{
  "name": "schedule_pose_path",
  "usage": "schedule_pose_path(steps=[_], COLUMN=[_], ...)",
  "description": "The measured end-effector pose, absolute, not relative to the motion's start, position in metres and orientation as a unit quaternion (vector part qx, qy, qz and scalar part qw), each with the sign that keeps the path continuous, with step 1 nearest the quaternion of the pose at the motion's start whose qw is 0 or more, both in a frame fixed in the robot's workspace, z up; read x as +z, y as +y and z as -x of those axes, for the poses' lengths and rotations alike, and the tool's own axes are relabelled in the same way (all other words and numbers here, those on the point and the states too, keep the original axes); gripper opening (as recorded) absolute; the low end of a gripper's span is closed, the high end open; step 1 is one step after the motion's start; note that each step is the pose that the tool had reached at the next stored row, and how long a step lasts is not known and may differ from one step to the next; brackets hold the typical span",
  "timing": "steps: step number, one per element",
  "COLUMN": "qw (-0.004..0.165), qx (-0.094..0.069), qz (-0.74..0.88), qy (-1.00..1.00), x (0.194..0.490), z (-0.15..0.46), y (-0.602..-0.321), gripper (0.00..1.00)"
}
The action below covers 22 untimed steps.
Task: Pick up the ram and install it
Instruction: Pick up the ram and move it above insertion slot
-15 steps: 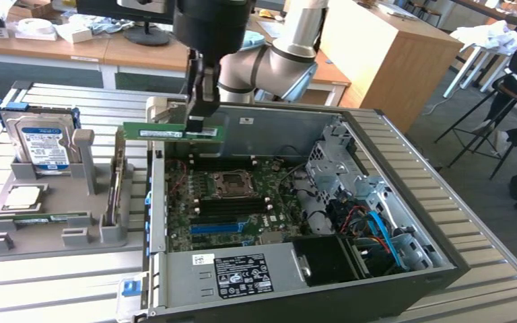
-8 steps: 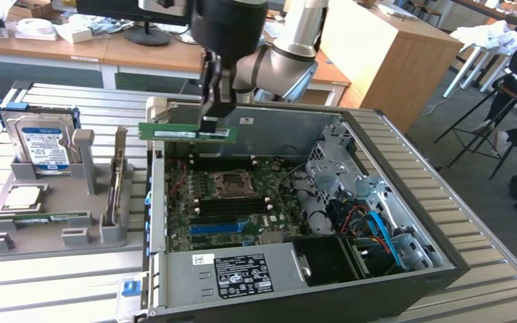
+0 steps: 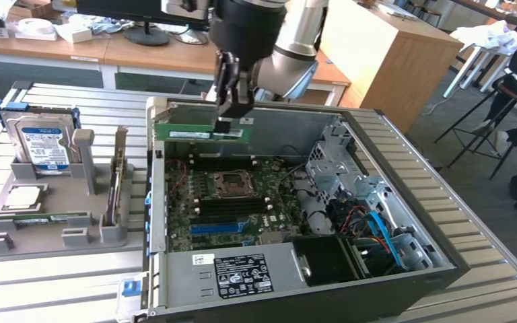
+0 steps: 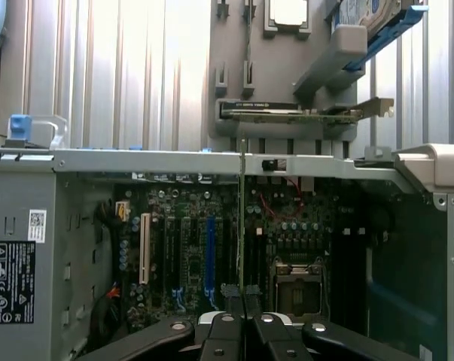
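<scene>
On the slatted surface (image 3: 497,235) lies the open case (image 3: 438,269), its board (image 3: 281,178) facing up. My tool (image 3: 226,121) hangs over the board, clamped narrow on the ram (image 3: 200,133) (gripped by its upper edge). The ram is level, in the air above the board, not yet seated.

Green ram (image 3: 200,132), blue slot (image 3: 215,227)

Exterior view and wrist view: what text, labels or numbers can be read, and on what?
None reads legibly.
Black printed label on the grey metal cover: too small.
White-and-blue label on the silver hard drive: blurred.
White sticker on the long green ram stick: too small.
</scene>
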<state>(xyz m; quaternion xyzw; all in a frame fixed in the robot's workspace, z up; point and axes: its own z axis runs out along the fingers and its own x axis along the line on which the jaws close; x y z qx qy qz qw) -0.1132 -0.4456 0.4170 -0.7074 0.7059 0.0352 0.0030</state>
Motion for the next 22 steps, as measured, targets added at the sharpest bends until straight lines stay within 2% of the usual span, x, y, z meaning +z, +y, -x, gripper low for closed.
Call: schedule_pose_path(steps=[22], qw=[0.003], qx=[0.035], qz=[0.707], qy=[0.706], x=[0.417], z=[0.054], y=[-0.446], gripper=[0.12])
